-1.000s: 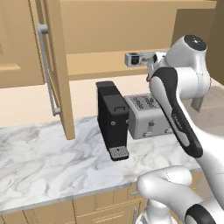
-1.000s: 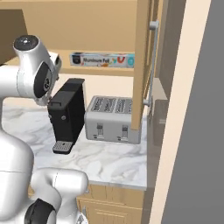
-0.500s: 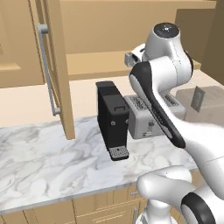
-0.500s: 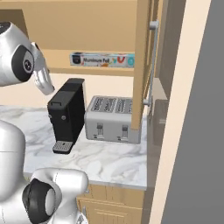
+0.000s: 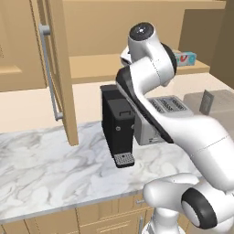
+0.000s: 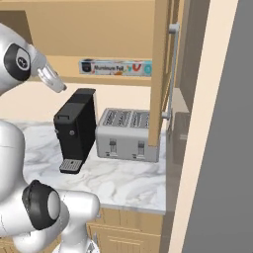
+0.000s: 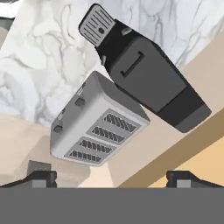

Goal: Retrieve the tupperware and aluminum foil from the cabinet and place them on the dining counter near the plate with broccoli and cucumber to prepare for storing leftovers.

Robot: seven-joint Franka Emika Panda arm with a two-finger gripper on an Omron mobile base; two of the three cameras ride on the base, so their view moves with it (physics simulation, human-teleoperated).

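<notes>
Right base view: aluminum foil (image 6: 116, 67) shelved, well apart from jaws.

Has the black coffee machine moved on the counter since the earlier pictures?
No. The coffee machine stands just left of the toaster as before; the arm alone has swung.

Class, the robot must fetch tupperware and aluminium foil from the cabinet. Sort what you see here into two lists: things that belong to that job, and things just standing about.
Belongs to the job:
- long foil box with red and blue print on the cabinet shelf
- open wooden cabinet door
- open gripper

Just standing about:
- black coffee machine
- silver four-slot toaster
- white marble counter
</notes>
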